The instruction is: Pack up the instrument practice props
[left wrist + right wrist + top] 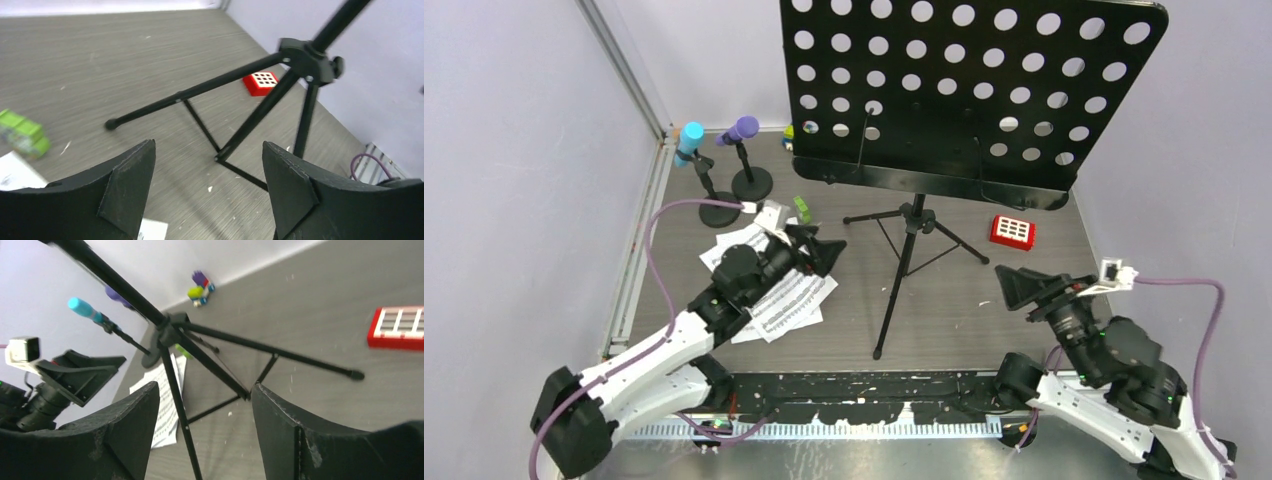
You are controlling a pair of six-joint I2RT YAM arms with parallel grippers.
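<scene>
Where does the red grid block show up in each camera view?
Top external: red grid block lies right of centre, to the right of the tripod hub.
Left wrist: upper middle, seen beyond the tripod legs.
Right wrist: right edge, partly cut off.
Shared landmark: the tripod hub, also at and.

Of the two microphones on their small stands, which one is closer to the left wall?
The cyan microphone. It stands to the left of the purple microphone, right beside the left wall, and its round base sits nearer the arms.
</scene>
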